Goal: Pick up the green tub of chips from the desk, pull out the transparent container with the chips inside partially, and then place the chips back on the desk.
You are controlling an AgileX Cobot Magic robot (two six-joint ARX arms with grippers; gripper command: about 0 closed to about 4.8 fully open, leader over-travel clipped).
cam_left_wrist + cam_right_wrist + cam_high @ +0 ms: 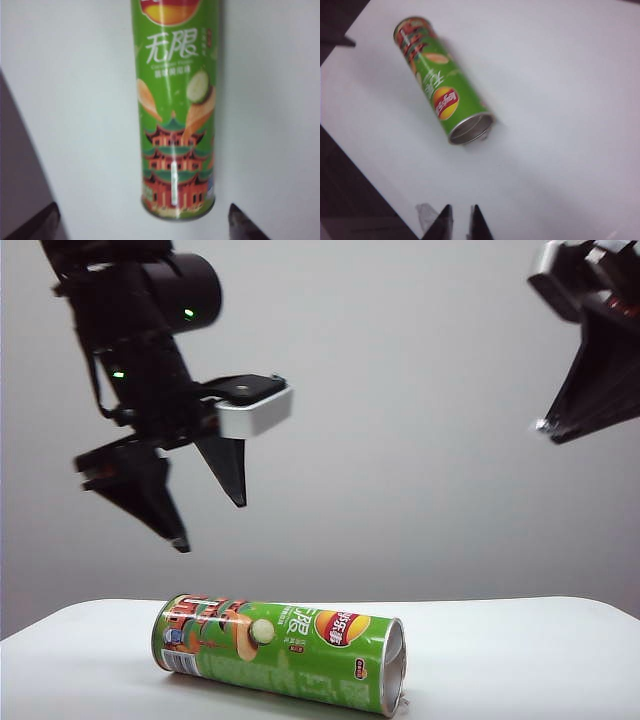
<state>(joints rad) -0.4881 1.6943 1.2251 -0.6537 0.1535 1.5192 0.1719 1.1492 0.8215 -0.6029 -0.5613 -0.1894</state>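
So the left gripper [210, 523] is hanging in the air above the closed end of the green tub of chips [280, 652], pointing down, its black wedge fingers spread wide and holding nothing. The right gripper [461, 220] is sitting high up at the right, well clear of the tub, fingers nearly together with just a slim gap, also empty. The tub is lying on its side on the smooth white counter [520, 660], glossy cylinder, silver metal rim facing right.
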